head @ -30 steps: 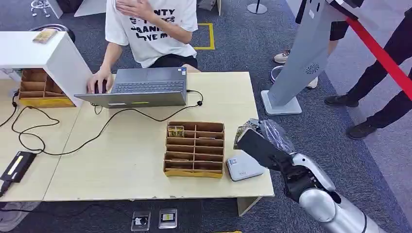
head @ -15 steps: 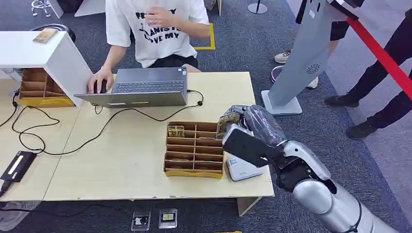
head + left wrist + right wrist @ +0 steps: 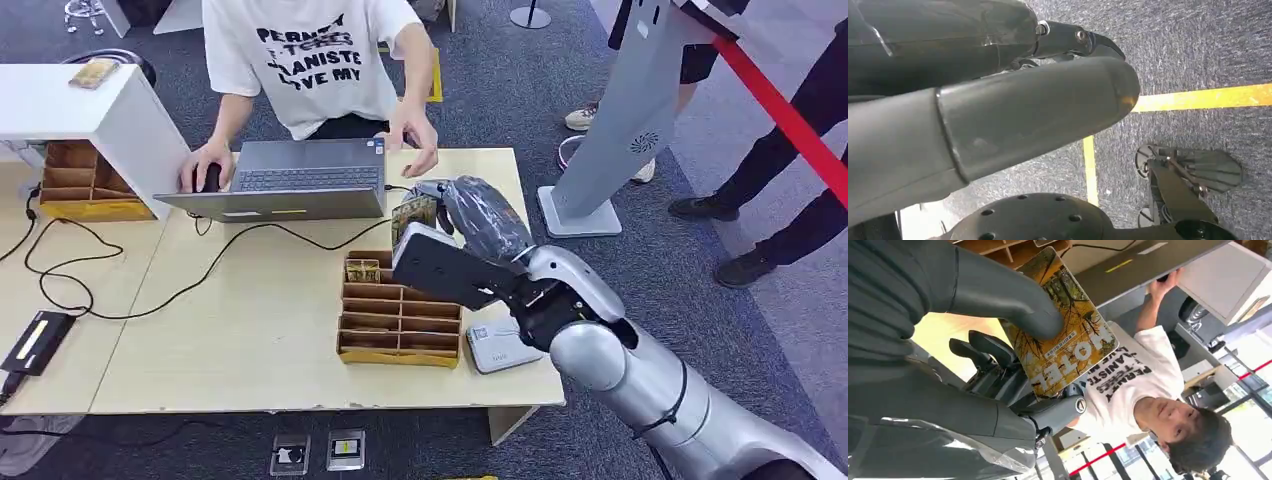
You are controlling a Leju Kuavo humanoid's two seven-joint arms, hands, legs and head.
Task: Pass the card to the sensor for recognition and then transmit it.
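**Item: hotel card, held in right hand, en route to handover**

Location. The hotel card (image 3: 1063,325) sat pinched in the right hand (image 3: 455,240), thumb (image 3: 1013,302) pressed on its printed face and darker fingers behind it. In the head view the card (image 3: 413,213) was above the far edge of the cardboard compartment tray (image 3: 400,305), near the person's outstretched hand (image 3: 420,150) beside the laptop (image 3: 290,180). The grey card sensor (image 3: 500,345) lay on the table (image 3: 250,330), just beside the tray and beneath the forearm.

Handling. Judged light, thin and stiff, with a glossy face likely to slide under a loose pinch. Best held at one end, as here, leaving the free end for the person to take.

Left hand (image 3: 998,100): hanging over the carpet; whether its fingers were apart or together could not be told.

Change. A second earlier the right hand was off the table's right edge; it had since travelled over the sensor toward the laptop. The person's hand had come down from the chest to the table.
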